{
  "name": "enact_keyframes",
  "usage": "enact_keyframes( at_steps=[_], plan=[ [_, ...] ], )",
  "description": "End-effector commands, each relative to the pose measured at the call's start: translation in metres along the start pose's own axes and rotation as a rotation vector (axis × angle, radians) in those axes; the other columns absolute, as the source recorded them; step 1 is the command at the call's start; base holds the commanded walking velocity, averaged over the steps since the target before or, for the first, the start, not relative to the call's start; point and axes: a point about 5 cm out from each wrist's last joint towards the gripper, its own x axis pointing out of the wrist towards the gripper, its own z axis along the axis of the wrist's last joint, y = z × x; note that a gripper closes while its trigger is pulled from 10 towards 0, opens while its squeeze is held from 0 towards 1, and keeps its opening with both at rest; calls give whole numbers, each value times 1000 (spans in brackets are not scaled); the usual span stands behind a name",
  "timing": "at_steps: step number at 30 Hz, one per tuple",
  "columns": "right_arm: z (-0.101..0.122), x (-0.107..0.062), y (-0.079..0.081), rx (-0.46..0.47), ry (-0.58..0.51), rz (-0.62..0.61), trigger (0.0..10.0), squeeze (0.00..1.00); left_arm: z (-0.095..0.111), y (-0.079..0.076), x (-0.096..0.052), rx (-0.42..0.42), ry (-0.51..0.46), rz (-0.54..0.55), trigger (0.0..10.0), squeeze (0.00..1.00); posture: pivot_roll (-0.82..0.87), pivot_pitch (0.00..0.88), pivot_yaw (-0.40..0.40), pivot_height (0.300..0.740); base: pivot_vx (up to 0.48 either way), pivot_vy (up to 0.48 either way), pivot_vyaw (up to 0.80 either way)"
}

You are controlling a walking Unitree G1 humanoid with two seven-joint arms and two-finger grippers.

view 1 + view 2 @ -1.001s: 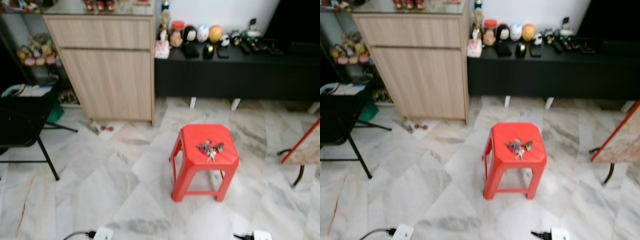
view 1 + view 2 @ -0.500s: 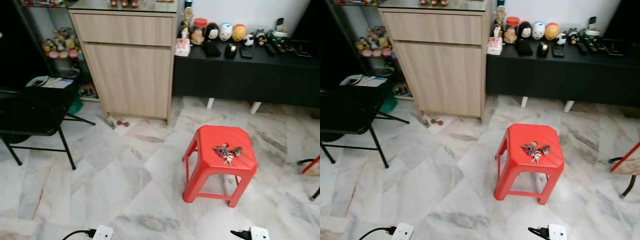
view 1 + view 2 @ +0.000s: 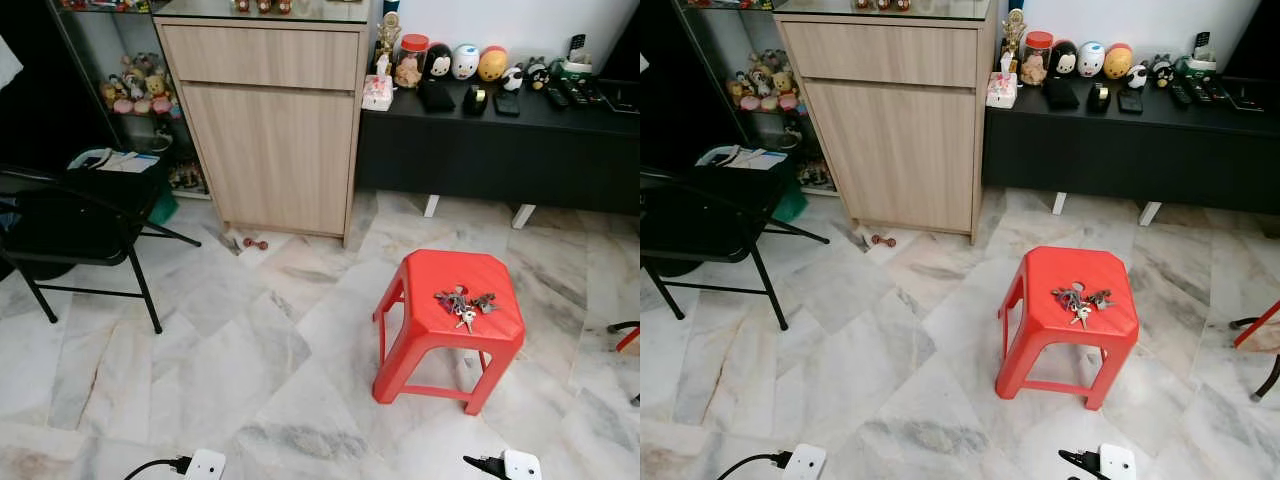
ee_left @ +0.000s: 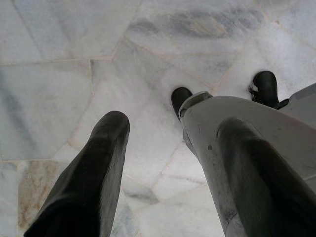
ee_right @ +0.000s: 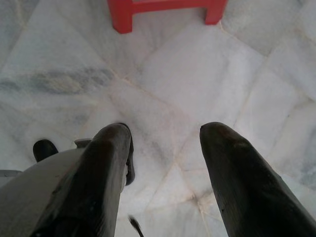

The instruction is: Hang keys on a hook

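Observation:
A bunch of keys (image 3: 463,303) lies on top of a red plastic stool (image 3: 440,272) that stands on the marble floor, ahead of me and to the right. The keys (image 3: 1079,300) rest near the stool's middle, untouched. Both arms hang down. In the left wrist view my left gripper (image 4: 170,143) is open over bare floor, beside my own silver leg and black feet. In the right wrist view my right gripper (image 5: 165,136) is open too, pointing at the floor, with the stool's red legs (image 5: 165,7) a short way beyond its fingertips.
A light wooden cabinet (image 3: 270,130) stands at the back, and a low black console (image 3: 500,140) with figurines stands to its right. A black folding chair (image 3: 70,225) is on the left. Two white parts of my own arms show at the bottom edge. A table leg (image 3: 1265,335) shows at the right edge.
The whole picture has slid to the right, so the camera has turned left. The chair shows more fully. The keys and stool have not moved.

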Motion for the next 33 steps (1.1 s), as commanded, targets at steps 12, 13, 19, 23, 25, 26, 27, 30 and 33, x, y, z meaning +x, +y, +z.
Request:
enact_keyframes(
  at_steps=[12,13,19,23,25,26,27,30,33],
  plan=[
    [-2,-1,-3,24,-2,-12,10000,0,-10,-2,-2,4,44,-19,10000,0,-45,80,-31,740,310,0,0],
    [-2,-1,-3,25,-3,-13,10000,0,-11,-2,-2,6,45,-20,10000,0,-45,80,-31,740,322,0,0],
    [-3,-1,-3,28,-3,-13,10000,0,-11,-3,-2,14,48,-27,10000,0,-51,72,-28,740,319,0,0],
    [-3,-1,-3,27,-3,-13,10000,0,-11,-3,-2,16,47,-28,10000,0,-47,66,-30,740,319,0,0],
    [-3,-1,-3,26,-2,-13,10000,0,-11,-3,-2,17,48,-27,10000,0,-45,61,-29,740,317,0,0],
    [-3,-1,-3,26,-2,-12,10000,0,-11,-3,-2,19,49,-27,10000,0,-45,60,-29,740,319,0,0],
    [-3,-1,-3,28,-3,-13,10000,0,-11,-2,-2,20,49,-27,10000,0,-46,59,-27,740,307,0,0],
    [-3,-1,-2,33,-6,-15,10000,0,-11,-2,-2,27,48,-28,10000,0,-47,58,-26,740,90,0,0],
    [-3,-1,-2,45,-10,-18,10000,0,-11,-2,-2,28,45,-28,10000,0,-47,61,-26,740,0,0,0]
  ],
)
